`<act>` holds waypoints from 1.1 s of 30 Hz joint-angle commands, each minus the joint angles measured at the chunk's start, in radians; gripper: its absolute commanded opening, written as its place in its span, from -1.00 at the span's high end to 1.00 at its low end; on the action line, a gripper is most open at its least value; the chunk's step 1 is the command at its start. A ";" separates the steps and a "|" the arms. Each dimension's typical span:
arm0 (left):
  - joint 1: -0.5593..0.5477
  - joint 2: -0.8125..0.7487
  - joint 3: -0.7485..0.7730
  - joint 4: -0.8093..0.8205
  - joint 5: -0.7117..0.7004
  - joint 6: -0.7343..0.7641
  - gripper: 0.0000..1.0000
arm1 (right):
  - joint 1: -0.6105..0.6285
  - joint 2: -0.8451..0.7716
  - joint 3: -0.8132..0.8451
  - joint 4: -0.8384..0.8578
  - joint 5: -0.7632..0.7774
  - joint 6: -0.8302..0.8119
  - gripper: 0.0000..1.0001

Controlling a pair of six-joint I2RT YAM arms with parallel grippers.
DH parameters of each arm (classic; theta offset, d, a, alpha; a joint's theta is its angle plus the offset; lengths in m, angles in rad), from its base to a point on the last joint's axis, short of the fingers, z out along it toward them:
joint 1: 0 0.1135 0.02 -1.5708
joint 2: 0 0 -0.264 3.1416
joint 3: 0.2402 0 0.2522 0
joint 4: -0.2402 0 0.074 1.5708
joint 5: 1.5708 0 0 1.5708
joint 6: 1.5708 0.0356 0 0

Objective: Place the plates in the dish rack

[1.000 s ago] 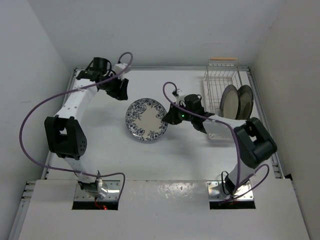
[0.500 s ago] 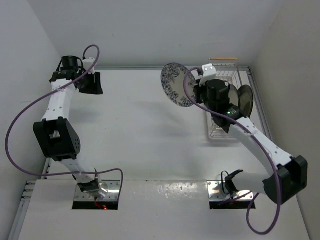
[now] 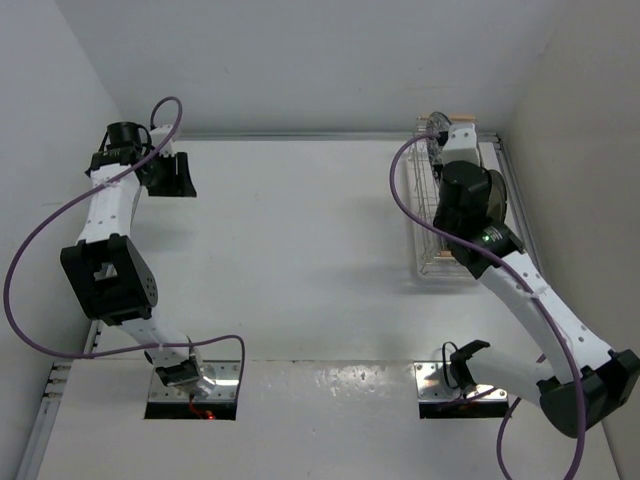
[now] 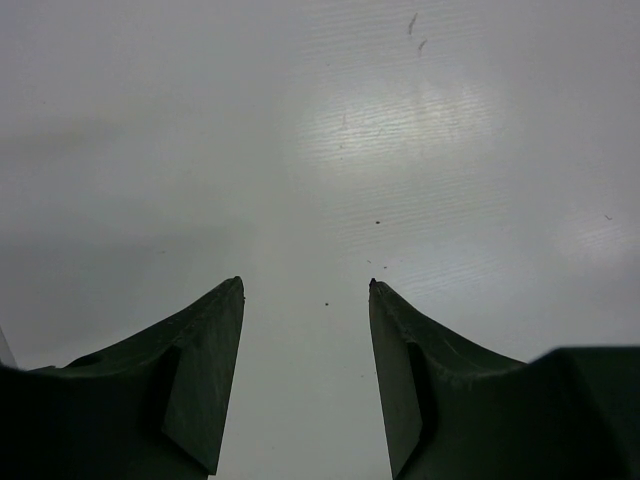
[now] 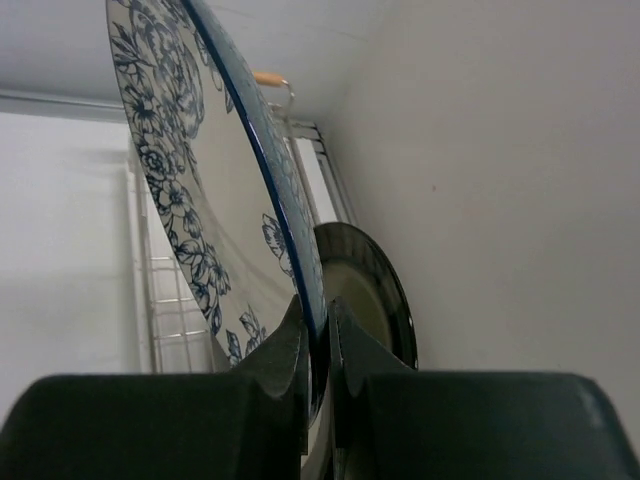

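**A:** Start with the big items. Counter?

**B:** White counter, filling the middle of the top view. The centre of it is bare surface.

**A:** Dish rack?

**B:** White wire dish rack at the right of the frame, long axis running up and down the picture. Its wooden handle is at the upper end. The right arm reaches up from the lower right and its wrist covers most of the rack's upper half.

**A:** Plates?

**B:** The right wrist view shows three, one of them only as a pale edge at the bottom, by the fingertips. The blue floral plate stands on edge and leans toward the upper left of that frame, with rack wires visible below and left of it. I cannot tell whether its lower edge touches the wires. Just behind it at centre right, the dark-rimmed plate stands upright in the rack, close to the side wall. From above, only a dark arc of that plate's rim shows past the wrist.

**A:** Grippers?

**B:** The right gripper is clamped on the lower rim of the blue floral plate — one finger on each face, with the rim pinched between them. The left gripper is at the upper left of the top view, well apart from the rack. Its fingers are spread with a plain gap between them — nothing held, only counter beneath.
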 commanded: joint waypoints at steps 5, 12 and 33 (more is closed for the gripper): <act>0.023 -0.068 -0.043 0.012 0.048 0.006 -0.15 | -0.015 -0.043 -0.032 0.081 0.112 0.180 1.00; 0.042 -0.068 -0.052 0.012 0.068 0.016 -0.15 | -0.014 -0.048 -0.131 0.008 0.081 0.412 1.00; 0.080 -0.068 -0.061 0.012 0.087 0.035 -0.17 | 0.040 -0.054 -0.283 0.056 0.188 0.416 0.96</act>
